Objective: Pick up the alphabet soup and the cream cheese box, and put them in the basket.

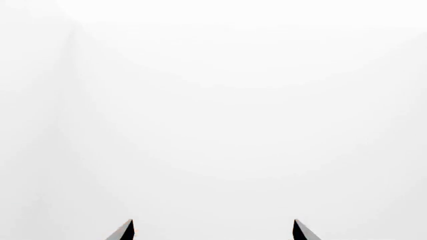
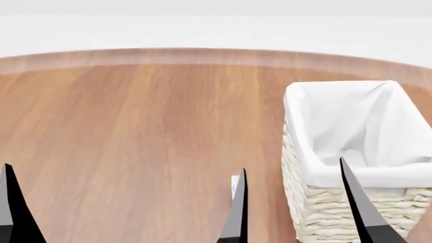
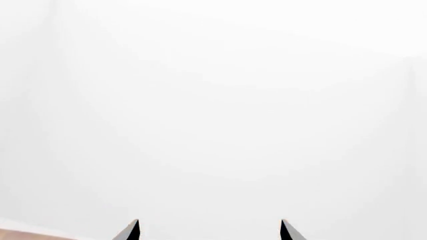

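The basket (image 2: 317, 212), cream-white wicker with a white cloth lining, stands on the right of the wooden table. My right gripper (image 2: 292, 164) is open, one dark finger left of the basket and the other in front of it. Only one finger (image 2: 13, 202) of my left gripper shows in the head view, at the bottom left. The left wrist view shows the left gripper (image 1: 213, 221) open against blank white, and the right wrist view shows the right gripper (image 3: 209, 221) the same. The alphabet soup and the cream cheese box are out of view.
The round wooden table (image 2: 135, 131) curves to its far edge (image 2: 202, 55), with white floor beyond. A small pale sliver (image 2: 233, 185) peeks from behind my right gripper's left finger; I cannot tell what it is. A strip of wood (image 3: 20, 234) shows in a corner of the right wrist view.
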Controlling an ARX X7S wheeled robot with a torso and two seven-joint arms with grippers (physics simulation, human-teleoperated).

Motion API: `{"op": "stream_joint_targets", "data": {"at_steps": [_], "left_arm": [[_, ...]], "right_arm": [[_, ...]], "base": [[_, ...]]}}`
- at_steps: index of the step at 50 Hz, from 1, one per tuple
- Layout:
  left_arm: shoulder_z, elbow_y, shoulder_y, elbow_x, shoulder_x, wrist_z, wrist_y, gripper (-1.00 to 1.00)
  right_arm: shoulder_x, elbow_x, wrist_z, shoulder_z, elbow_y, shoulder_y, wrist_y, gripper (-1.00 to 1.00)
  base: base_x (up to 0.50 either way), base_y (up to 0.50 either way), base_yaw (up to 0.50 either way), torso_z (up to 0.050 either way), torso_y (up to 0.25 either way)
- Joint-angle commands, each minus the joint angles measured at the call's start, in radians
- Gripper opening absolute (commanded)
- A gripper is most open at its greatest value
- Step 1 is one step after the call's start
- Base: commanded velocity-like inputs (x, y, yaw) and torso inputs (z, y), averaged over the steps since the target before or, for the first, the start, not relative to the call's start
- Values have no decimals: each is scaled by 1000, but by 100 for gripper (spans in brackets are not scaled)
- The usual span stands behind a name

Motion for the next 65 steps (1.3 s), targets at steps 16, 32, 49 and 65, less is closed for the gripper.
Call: {"op": "stream_joint_targets", "data": {"at_steps": [16, 32, 49, 65], "left_arm": [[7, -6, 5, 6, -16, -15, 12, 100], [25, -12, 7, 34, -25, -26, 11, 100], [30, -14, 3, 44, -30, -41, 9, 100], [34, -16, -8, 37, -35, -47, 8, 100]], "right_arm": [[-7, -16, 59, 7, 8, 8, -27, 100], [6, -19, 67, -2, 3, 6, -22, 100], [11, -17, 82, -6, 10, 12, -20, 100], [17, -9, 103, -1, 37, 5, -56, 100]], "base": [[194, 0, 0, 0, 1], [0, 0, 0, 0, -31], [0, 0, 0, 0, -161], [0, 0, 0, 0, -182]]}}
